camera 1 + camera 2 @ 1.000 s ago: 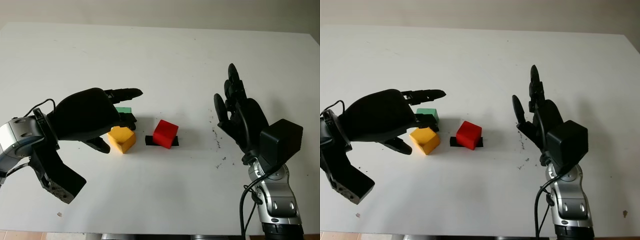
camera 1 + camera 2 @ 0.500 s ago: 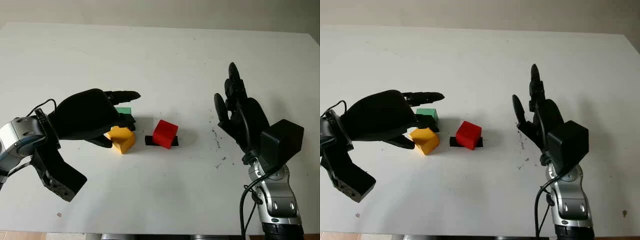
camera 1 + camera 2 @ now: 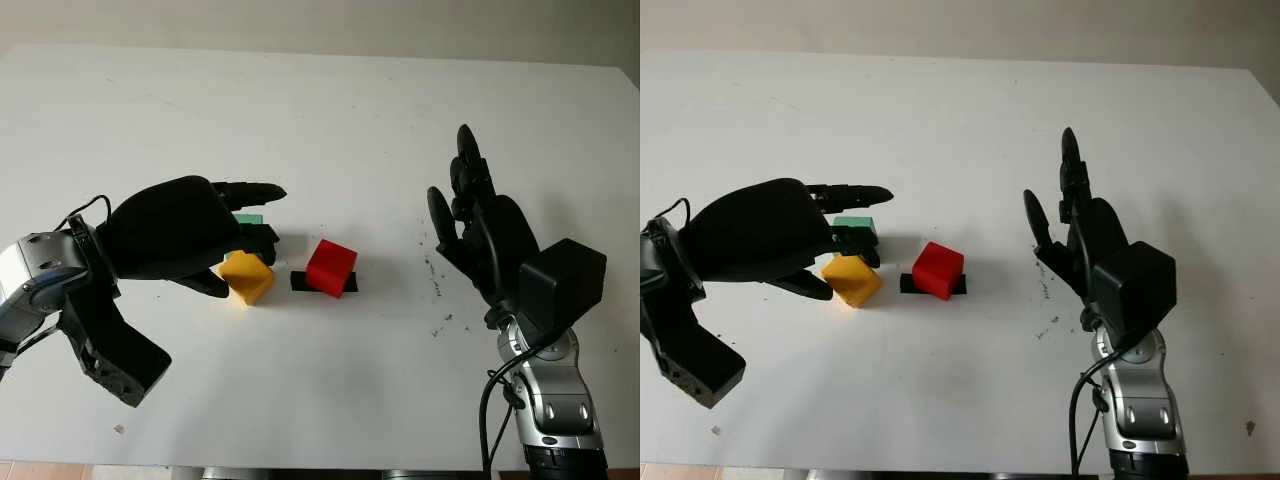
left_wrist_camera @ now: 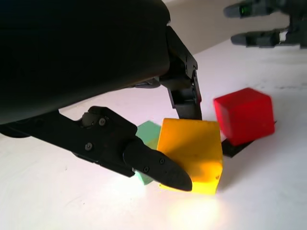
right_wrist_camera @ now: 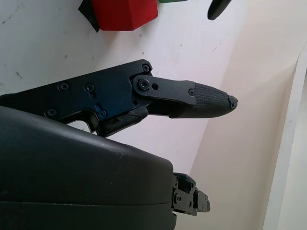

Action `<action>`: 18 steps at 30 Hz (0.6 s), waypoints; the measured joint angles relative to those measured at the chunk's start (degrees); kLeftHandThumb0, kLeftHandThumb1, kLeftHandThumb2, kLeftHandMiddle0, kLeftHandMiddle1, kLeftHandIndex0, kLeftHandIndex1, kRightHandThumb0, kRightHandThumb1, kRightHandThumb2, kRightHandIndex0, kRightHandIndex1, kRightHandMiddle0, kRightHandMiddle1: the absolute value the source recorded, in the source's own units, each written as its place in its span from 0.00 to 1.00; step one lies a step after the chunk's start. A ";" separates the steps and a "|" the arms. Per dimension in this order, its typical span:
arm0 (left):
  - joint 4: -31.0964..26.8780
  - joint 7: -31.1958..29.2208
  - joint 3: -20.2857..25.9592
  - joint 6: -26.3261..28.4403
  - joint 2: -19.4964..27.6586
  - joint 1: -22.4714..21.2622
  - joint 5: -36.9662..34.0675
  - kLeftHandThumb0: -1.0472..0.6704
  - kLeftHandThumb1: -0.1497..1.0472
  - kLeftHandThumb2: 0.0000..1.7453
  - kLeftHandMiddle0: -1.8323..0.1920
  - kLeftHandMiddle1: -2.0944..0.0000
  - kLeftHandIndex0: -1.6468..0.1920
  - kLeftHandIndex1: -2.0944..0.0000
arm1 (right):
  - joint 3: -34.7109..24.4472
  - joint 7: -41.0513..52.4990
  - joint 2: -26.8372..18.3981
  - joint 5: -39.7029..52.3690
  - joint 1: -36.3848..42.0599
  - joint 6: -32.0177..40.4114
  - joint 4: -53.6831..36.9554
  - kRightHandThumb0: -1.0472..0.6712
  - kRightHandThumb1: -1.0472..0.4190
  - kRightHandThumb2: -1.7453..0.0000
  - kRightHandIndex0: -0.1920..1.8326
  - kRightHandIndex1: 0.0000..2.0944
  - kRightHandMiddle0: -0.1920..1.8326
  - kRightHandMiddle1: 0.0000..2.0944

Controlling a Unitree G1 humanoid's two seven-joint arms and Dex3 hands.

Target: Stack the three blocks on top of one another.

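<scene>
1. Yellow block [image 3: 247, 276] sits tilted, one corner down, between the thumb and a finger of the left hand [image 3: 205, 240]. In the left wrist view the thumb [image 4: 144, 163] is pressed against its near face and a finger [image 4: 184, 98] touches its far top edge, so the hand looks clamped on it.

2. Green block [image 3: 854, 224] lies just behind the yellow one, on the far side, under the outstretched fingers of that hand. It is mostly hidden; whether the two blocks touch I cannot tell.

3. Red block [image 3: 331, 266] stands just to the right of the yellow one, apart from it, perched on a small black strip [image 3: 300, 281] on the white table [image 3: 330, 120].

4. Here is the relation that matters: all three blocks sit close together at the left hand's fingertips, with red lying to that hand's right and green just behind. The left hand is plainly the nearer one for any stacking move.

5. Right hand [image 3: 480, 225] is held upright, open and holding nothing, well off to the right of the red block.

6. My read: the yellow block is only half lifted, and its tilt means the grip is uneven. It would need levelling before it can land square on either neighbour.
</scene>
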 measured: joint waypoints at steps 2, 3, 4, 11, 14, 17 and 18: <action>-1.16 -3.39 0.44 1.83 0.23 -0.06 -4.06 0.40 0.95 0.03 0.78 0.97 0.72 0.37 | 0.00 -0.02 0.00 0.01 0.01 0.00 0.00 0.20 0.00 0.70 0.02 0.03 0.04 0.03; -1.73 -4.83 0.75 2.61 0.37 -0.15 -5.81 0.40 0.95 0.03 0.78 0.97 0.73 0.36 | 0.00 -0.02 0.00 0.03 0.02 0.00 0.00 0.20 0.00 0.70 0.01 0.03 0.04 0.03; -2.12 -5.89 1.02 3.14 0.53 -0.33 -7.12 0.40 0.95 0.03 0.78 0.97 0.73 0.36 | 0.00 -0.02 0.00 0.06 0.02 0.00 0.00 0.20 0.00 0.70 0.01 0.03 0.04 0.03; -3.05 -8.33 1.79 4.15 0.86 -0.61 -8.74 0.40 0.96 0.03 0.78 0.97 0.73 0.35 | 0.00 -0.02 0.00 0.12 0.02 0.00 0.00 0.20 0.00 0.70 0.01 0.03 0.04 0.03; -3.36 -13.51 1.85 7.82 1.31 -2.34 -13.92 0.40 0.97 0.03 0.78 0.97 0.74 0.32 | 0.06 -0.27 0.00 -0.28 0.02 -0.01 0.00 0.20 0.00 0.70 0.01 0.03 0.04 0.03; -4.08 -17.70 3.30 11.64 2.79 -8.07 -18.22 0.40 0.97 0.03 0.76 0.97 0.72 0.32 | 0.31 -0.53 0.02 -0.78 0.00 -0.14 0.01 0.20 0.00 0.70 0.01 0.03 0.04 0.03; -4.30 -17.94 3.92 12.16 2.89 -9.53 -18.49 0.40 0.97 0.03 0.76 0.97 0.72 0.33 | 0.39 -0.57 0.04 -0.85 0.00 -0.16 0.01 0.20 0.00 0.70 0.01 0.03 0.04 0.03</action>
